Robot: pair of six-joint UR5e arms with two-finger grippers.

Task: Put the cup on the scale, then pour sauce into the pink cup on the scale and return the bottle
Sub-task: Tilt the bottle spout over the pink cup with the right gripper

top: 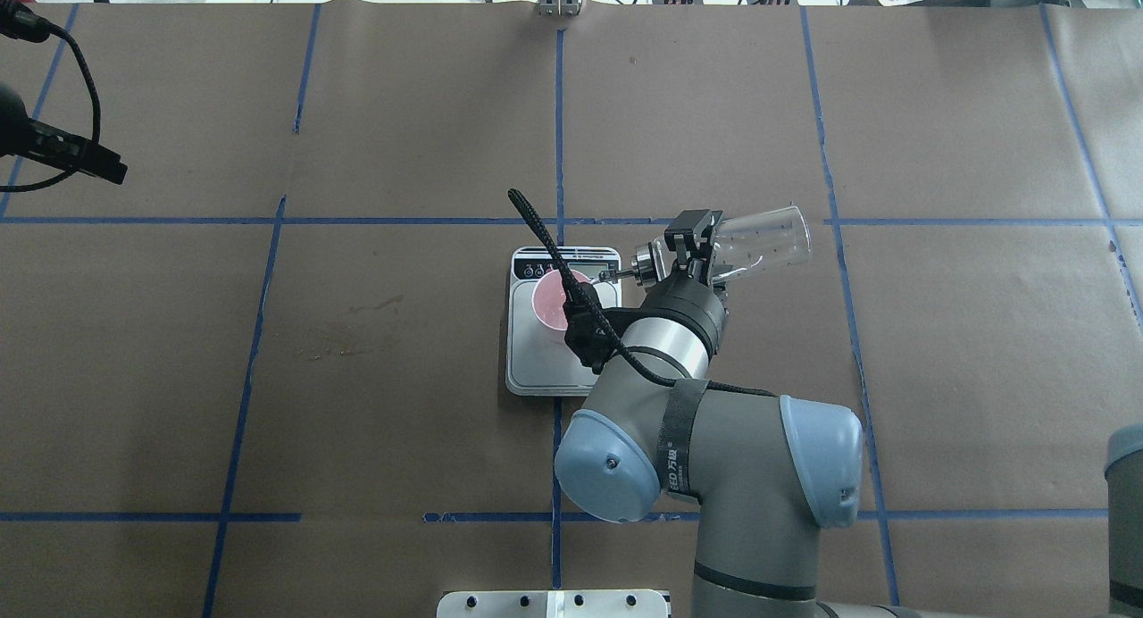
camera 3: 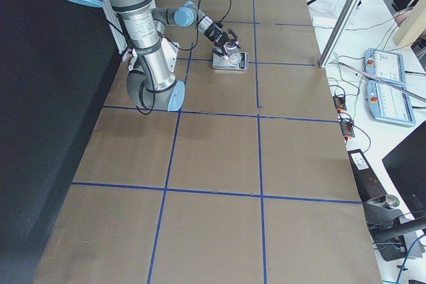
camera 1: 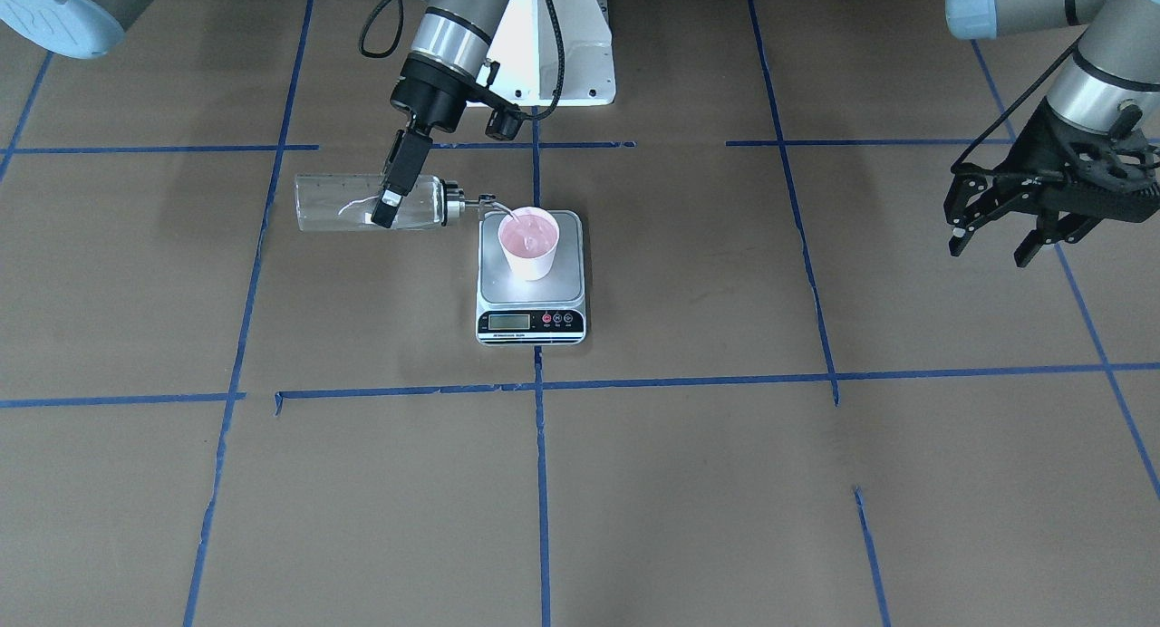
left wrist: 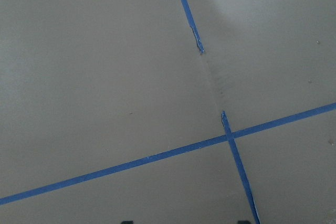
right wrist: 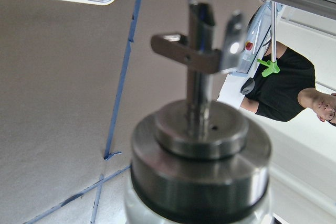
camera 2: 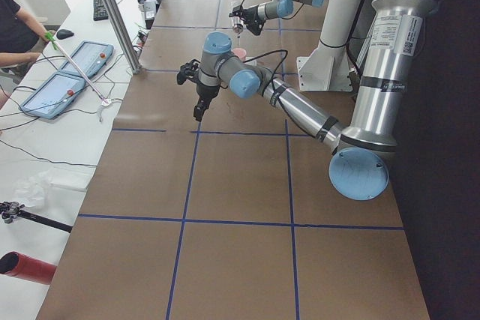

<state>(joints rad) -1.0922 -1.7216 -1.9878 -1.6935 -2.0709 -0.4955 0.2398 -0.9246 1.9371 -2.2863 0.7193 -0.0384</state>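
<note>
The scale lies mid-table with the cup, pink inside, standing on its steel platform. My right gripper is shut on the clear bottle, which it holds level on its side. The bottle's spout reaches the cup's rim, and a thin stream arcs into the cup. From overhead the bottle points left toward the cup, with the gripper around its neck end. The right wrist view is filled by the metal collar. My left gripper hangs open and empty, far off to the side.
Brown paper with a grid of blue tape lines covers the table. The white robot base plate sits behind the scale. A seated person and tablets are beyond the table's edge. The left wrist view holds only paper and tape.
</note>
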